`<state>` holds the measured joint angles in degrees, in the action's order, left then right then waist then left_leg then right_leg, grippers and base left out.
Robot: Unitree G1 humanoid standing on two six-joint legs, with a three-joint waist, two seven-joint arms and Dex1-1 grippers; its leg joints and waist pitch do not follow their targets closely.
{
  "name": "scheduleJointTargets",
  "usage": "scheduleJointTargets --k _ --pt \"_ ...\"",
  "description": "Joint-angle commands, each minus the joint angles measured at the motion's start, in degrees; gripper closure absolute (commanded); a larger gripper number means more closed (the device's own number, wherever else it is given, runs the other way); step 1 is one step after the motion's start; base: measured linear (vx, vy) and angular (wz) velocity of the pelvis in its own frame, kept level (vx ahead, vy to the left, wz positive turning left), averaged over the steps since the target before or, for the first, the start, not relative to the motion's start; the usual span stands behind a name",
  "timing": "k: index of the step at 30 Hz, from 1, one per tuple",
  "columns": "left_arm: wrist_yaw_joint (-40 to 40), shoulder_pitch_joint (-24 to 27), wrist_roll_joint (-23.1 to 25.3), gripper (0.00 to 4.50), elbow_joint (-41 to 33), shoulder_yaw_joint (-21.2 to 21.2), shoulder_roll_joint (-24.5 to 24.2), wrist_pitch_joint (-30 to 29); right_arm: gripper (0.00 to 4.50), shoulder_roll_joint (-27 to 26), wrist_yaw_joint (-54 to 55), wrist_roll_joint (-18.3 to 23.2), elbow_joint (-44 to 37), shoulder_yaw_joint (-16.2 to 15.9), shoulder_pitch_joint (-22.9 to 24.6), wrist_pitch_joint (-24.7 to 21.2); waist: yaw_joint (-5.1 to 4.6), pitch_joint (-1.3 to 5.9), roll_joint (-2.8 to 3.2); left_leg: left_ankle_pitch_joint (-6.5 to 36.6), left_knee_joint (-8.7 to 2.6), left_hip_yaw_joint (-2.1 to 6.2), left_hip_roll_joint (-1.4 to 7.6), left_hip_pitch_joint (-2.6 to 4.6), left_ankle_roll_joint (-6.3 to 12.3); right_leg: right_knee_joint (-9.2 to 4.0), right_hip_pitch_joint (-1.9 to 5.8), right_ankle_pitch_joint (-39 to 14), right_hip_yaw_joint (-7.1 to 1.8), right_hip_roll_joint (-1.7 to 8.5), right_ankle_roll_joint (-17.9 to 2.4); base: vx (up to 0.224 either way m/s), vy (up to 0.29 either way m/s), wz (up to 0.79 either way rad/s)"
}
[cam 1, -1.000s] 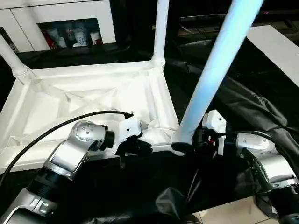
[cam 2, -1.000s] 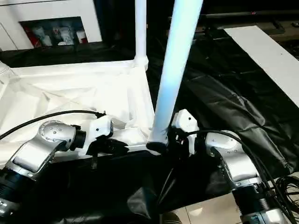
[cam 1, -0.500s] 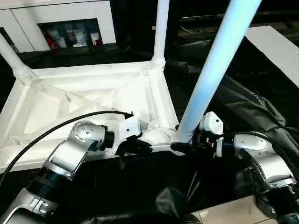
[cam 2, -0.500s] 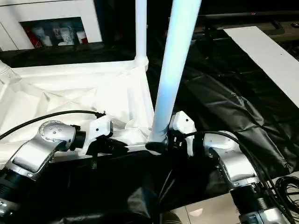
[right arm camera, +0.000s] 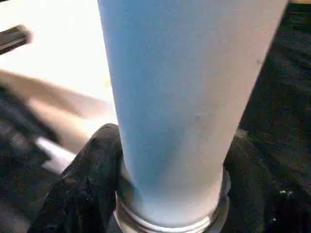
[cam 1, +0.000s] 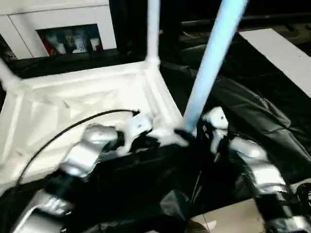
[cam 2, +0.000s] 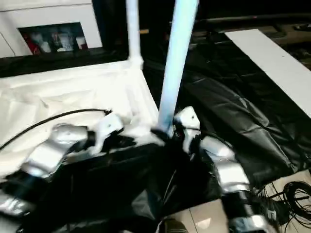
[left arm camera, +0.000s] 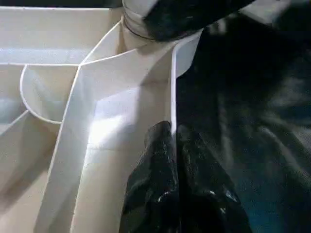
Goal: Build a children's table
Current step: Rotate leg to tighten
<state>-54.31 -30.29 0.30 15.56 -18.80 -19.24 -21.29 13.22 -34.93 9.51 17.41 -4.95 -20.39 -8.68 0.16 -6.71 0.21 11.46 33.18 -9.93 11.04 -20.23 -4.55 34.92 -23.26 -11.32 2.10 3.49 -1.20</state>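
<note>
1. White ribbed tabletop [cam 1: 73, 102] lying upside down on black sheeting [cam 1: 252, 111]; no readable writing anywhere.
2. Left gripper [left arm camera: 174, 133] pinched together over the tabletop's near rim, close to its corner socket.
3. Near leg [cam 1: 209, 68] standing in that corner socket, leaning slightly; far leg [cam 1: 153, 29] upright in the back corner.
4. Right gripper [right arm camera: 170, 194] clamped round the near leg's base, one finger [right arm camera: 92, 165] on each side, seen close from the right wrist.

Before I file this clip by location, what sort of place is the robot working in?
Probably a home-like room or staged test space: a white cabinet with an open shelf of colourful items stands behind, black sheeting covers the work surface, and pale floor tiles show below.
</note>
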Motion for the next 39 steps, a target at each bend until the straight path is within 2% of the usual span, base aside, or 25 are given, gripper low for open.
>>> scheduleJointTargets --k 1,4,5,6,7,10,11,12,13,17,18,20,21,22,23,24,25,27,29,32,34,36,37,39 --pt "5.7 0.2 0.9 4.50 5.2 -1.4 3.6 -1.7 1.85 -2.9 7.6 -2.6 3.1 -0.5 -0.9 -2.4 0.06 2.34 -0.86 12.0 -4.11 0.34 1.36 0.06 1.92 -5.90 2.02 -24.8 -2.54 3.75 -8.9 0.000 0.000 0.00" --pt "9.8 -1.3 1.9 4.50 8.1 -0.9 5.9 -2.2 1.85 -5.3 13.5 -4.6 4.6 -0.4 -1.9 -3.5 -0.01 2.43 -0.79 12.5 -4.15 0.42 1.21 0.23 1.35 -6.09 1.83 -26.5 -2.57 3.74 -8.0 0.000 0.000 0.00" --pt "12.6 -3.0 3.4 4.50 11.5 -1.2 7.3 -2.3 1.85 -7.8 16.1 -5.7 5.5 -1.1 -2.9 -3.7 -0.01 2.45 -0.79 12.4 -4.26 0.44 1.20 0.15 1.59 -6.22 1.71 -26.3 -2.60 3.70 -7.4 0.000 0.000 0.00" --pt "13.2 -3.5 3.8 4.50 12.6 -1.2 7.8 -2.3 1.85 -8.5 16.4 -5.9 5.6 -1.3 -3.1 -3.5 -0.03 2.33 -0.72 12.8 -4.32 0.44 1.16 0.16 1.54 -6.26 1.58 -26.7 -2.57 3.64 -7.2 0.000 0.000 0.00" --pt "13.3 -3.7 4.0 4.50 13.0 -1.2 7.9 -2.2 1.85 -8.7 16.5 -5.9 5.6 -1.4 -3.2 -3.4 0.00 2.51 -0.77 13.1 -4.34 0.52 1.20 0.20 1.47 -6.29 1.69 -26.8 -2.56 3.73 -6.9 0.000 0.000 0.00" --pt "13.8 -4.6 5.1 4.50 14.6 -1.2 8.2 -1.6 1.85 -9.2 14.0 -4.8 4.2 -1.5 -3.0 -0.4 0.24 2.64 -0.76 12.3 -4.40 0.40 1.34 0.10 2.27 -6.11 1.77 -23.0 -2.67 3.74 -7.6 0.000 0.000 0.00" --pt "13.6 -4.6 5.0 4.50 14.5 -1.1 8.1 -1.5 1.50 -9.3 12.8 -3.7 3.6 -1.1 -2.7 0.4 0.26 2.66 -0.81 12.1 -4.40 0.38 1.39 0.04 2.39 -6.08 1.80 -22.5 -2.69 3.80 -7.7 0.000 0.000 0.00" --pt "12.9 -4.5 4.9 4.50 14.1 -1.2 7.6 -1.4 1.50 -8.8 10.9 -2.5 2.4 -0.8 -2.4 1.1 0.35 2.68 -0.81 12.1 -4.34 0.29 1.39 0.06 2.74 -6.07 1.77 -21.8 -2.73 3.83 -8.1 0.000 0.000 0.00" --pt "12.8 -4.5 4.9 4.50 14.0 -1.2 7.6 -1.4 1.29 -8.8 10.7 -2.4 2.3 -0.7 -2.4 1.2 0.34 2.64 -0.77 12.0 -4.41 0.29 1.43 -0.01 2.96 -6.04 1.81 -21.4 -2.69 3.77 -8.4 0.000 0.000 0.00" --pt "9.7 -3.9 4.6 4.50 12.4 -1.6 5.7 -0.4 0.97 -4.8 5.0 -0.6 -1.5 -0.6 -1.9 0.4 0.41 2.51 -0.83 12.1 -4.54 0.35 1.47 -0.24 3.61 -6.19 2.03 -22.2 -2.63 3.81 -8.1 0.000 0.000 0.00" --pt "9.0 -3.8 4.4 4.50 11.9 -1.7 5.2 -0.4 0.87 -3.2 3.6 -0.5 -2.2 -0.6 -1.9 0.1 0.39 2.64 -0.83 11.2 -4.50 0.40 1.43 -0.45 3.84 -6.02 2.30 -21.4 -2.55 3.83 -8.3 0.000 0.000 0.00" --pt "7.1 -3.6 4.1 4.50 11.3 -1.8 4.4 0.7 0.69 -0.6 -0.4 0.2 -3.3 -0.8 -1.7 -1.3 0.35 2.58 -0.72 9.9 -4.52 0.34 1.54 -0.61 4.49 -6.06 2.20 -20.3 -2.49 3.92 -8.5 0.000 0.000 0.00" --pt "6.6 -3.4 4.0 4.50 11.0 -1.8 4.1 0.9 0.59 0.4 -1.5 0.0 -3.5 -1.1 -1.6 -1.2 0.29 2.57 -0.89 9.6 -4.52 0.39 1.45 -0.75 4.54 -6.07 2.44 -20.3 -2.44 3.85 -8.6 0.000 0.000 0.00" --pt "3.9 -2.8 3.1 4.50 9.4 -1.9 3.1 2.1 0.59 4.3 -6.4 -0.7 -4.2 -2.4 -1.1 -0.7 0.36 2.67 -0.83 9.4 -4.48 0.42 1.51 -0.68 4.59 -6.07 2.42 -20.6 -2.39 3.90 -8.7 0.000 0.000 0.00" --pt "3.2 -2.6 2.8 4.50 8.9 -1.9 2.9 2.2 0.50 5.2 -7.6 -0.8 -4.3 -2.7 -1.0 -0.6 0.43 2.72 -0.64 9.3 -4.38 0.36 1.56 -0.55 4.76 -6.07 2.40 -20.1 -2.44 3.91 -9.0 0.000 0.000 0.00" --pt "0.9 -1.9 1.9 4.50 7.0 -2.0 1.8 2.2 0.37 8.2 -11.8 -0.7 -5.0 -3.5 -0.3 0.0 0.40 2.77 -0.85 8.4 -4.24 0.24 1.60 -0.60 5.24 -5.86 2.53 -17.9 -2.51 3.81 -9.6 0.000 0.000 0.00" --pt "0.7 -1.8 1.8 4.50 6.8 -2.0 1.7 2.2 0.27 8.4 -12.2 -0.6 -5.1 -3.5 -0.3 0.0 0.40 2.88 -0.80 7.3 -4.15 0.21 1.61 -0.85 5.83 -5.56 2.71 -15.7 -2.51 3.90 -10.4 0.000 0.000 0.00" --pt "-3.2 -0.5 0.1 4.50 3.7 -2.4 0.0 1.5 0.27 10.8 -16.7 0.9 -6.5 -3.4 0.5 0.2 0.34 3.00 -0.76 5.9 -3.98 0.15 1.65 -0.87 6.53 -5.21 2.81 -12.2 -2.47 3.80 -11.6 0.000 0.000 0.00" --pt "-6.6 0.3 -0.8 4.50 1.7 -3.3 -1.7 3.6 0.27 11.8 -18.4 1.8 -7.1 -2.9 0.6 0.0 0.29 3.20 -0.73 3.4 -3.87 0.18 1.68 -0.96 7.35 -4.58 3.07 -6.5 -2.47 3.68 -13.2 0.000 0.000 0.00" --pt "-10.0 1.2 -2.3 4.50 -0.9 -3.7 -3.6 3.2 0.27 12.7 -20.1 2.9 -7.7 -2.3 0.6 -0.4 0.13 3.75 -0.45 -1.3 -3.35 0.11 1.75 -0.71 9.60 -3.30 3.25 4.0 -2.44 3.46 -16.0 0.000 0.000 0.00" --pt "-11.5 1.9 -2.8 4.50 -2.5 -3.5 -5.1 2.9 0.27 14.1 -23.2 4.3 -8.1 -2.5 0.9 -0.5 0.14 4.31 -0.53 -7.4 -2.61 0.11 1.61 -0.85 12.74 -1.88 3.55 15.8 -2.45 3.19 -18.3 0.000 0.000 0.00" --pt "-11.8 2.1 -2.9 4.50 -2.8 -3.3 -5.4 2.6 0.27 14.5 -23.9 4.6 -8.0 -2.8 1.0 -0.7 0.25 3.91 -0.55 -6.4 -2.65 -0.02 1.75 -0.85 14.14 -2.06 3.35 15.9 -2.31 3.31 -19.0 0.000 0.000 0.00" --pt "-12.1 2.3 -3.0 4.50 -3.0 -3.3 -5.5 2.7 0.27 14.8 -24.4 4.6 -7.7 -3.1 1.1 -0.7 0.34 3.87 -0.51 -5.6 -2.68 -0.03 1.79 -0.81 14.07 -2.20 3.38 14.6 -2.30 3.42 -19.0 0.000 0.000 0.00" --pt "-12.4 2.6 -3.1 4.50 -3.5 -3.2 -5.8 2.5 0.27 15.1 -25.2 4.2 -7.2 -3.5 1.1 -0.4 0.37 3.65 -0.62 -2.6 -2.94 0.00 1.93 -0.77 12.81 -2.63 3.43 8.4 -2.24 3.59 -18.6 0.000 0.000 0.00"
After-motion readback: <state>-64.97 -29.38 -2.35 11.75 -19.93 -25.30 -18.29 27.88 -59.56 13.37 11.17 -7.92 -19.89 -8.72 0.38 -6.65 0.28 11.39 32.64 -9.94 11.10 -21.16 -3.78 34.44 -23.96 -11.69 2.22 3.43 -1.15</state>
